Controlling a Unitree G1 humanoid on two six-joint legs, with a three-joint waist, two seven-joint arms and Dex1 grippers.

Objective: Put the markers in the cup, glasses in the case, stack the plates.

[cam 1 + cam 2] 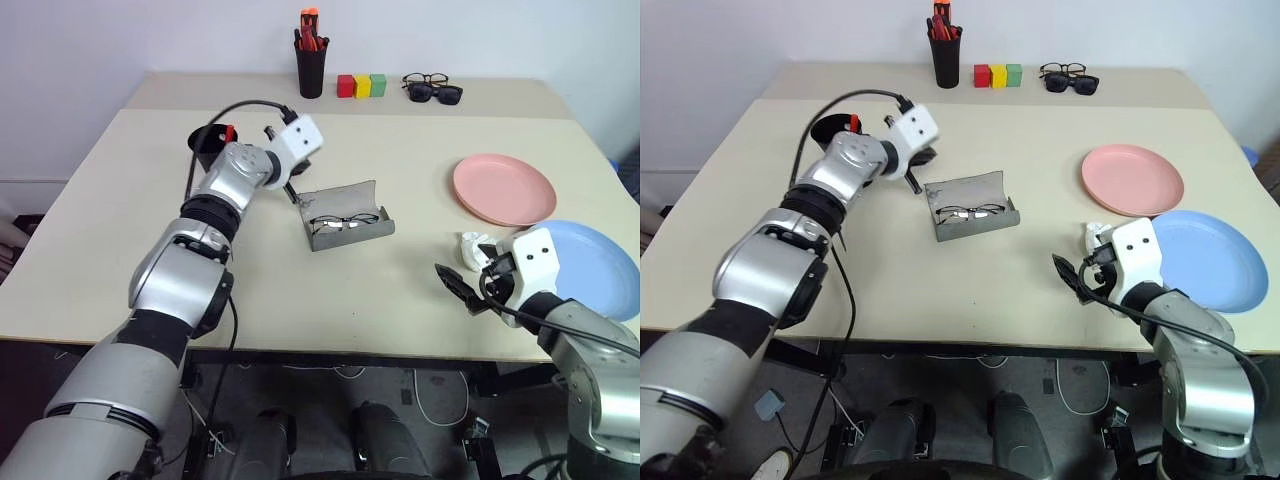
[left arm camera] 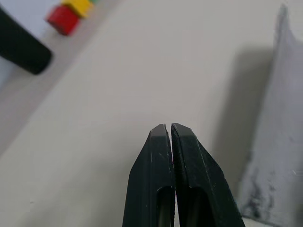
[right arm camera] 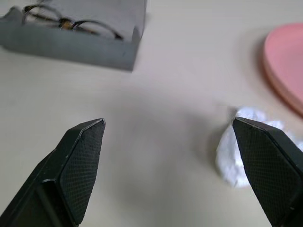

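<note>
Left pincer [image 2: 170, 130] clenched empty beside open case [image 1: 345, 228], right pincer [image 3: 168, 130] spread over bare table [image 1: 400, 290] near front edge.

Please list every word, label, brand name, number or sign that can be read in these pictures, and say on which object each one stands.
None: no text can be read anywhere.
The case, pink plate, blue plate, pen holder and three blocks carry no visible print.
The white housings on both wrists are also plain.
</note>
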